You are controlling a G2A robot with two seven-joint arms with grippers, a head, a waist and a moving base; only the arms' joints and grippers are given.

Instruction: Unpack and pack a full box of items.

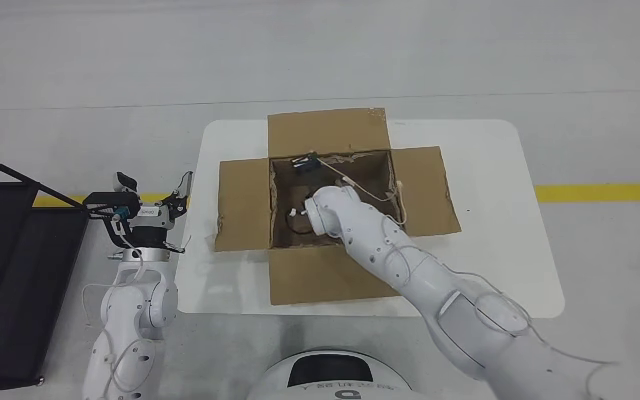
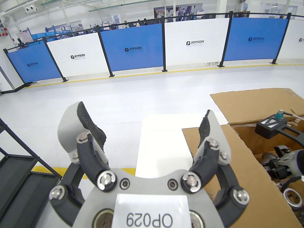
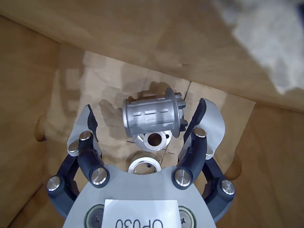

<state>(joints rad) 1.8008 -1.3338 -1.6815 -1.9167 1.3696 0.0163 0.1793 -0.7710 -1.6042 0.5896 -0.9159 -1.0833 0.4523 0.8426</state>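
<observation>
- Right gripper (image 3: pixel 145 104), fingers (image 3: pixel 204 112) spread, hangs over the flanged metal cylinder (image 3: pixel 152 119) on the box (image 3: pixel 142 24) floor.
- Best to descend squarely and pinch its barrel, clear of the rings (image 3: pixel 153 141).
- Left gripper (image 2: pixel 144 107) hovers open beside the worktop (image 1: pixel 480 150).

You see a brown corrugated cardboard box (image 1: pixel 243 205) in the middle of the top view, matt and fibrous. It sits on a smooth white table (image 1: pixel 490 160) with a dull sheen. Inside lies a silver flanged metal cylinder (image 3: pixel 149 119), cast-looking and matt grey, touching a brighter, smooth-faced machined metal ring (image 3: pixel 154 142). The right gripper (image 3: pixel 145 103) carries ribbed black rubber-like pads (image 3: pixel 93 121) on satin grey metal fingers.
</observation>
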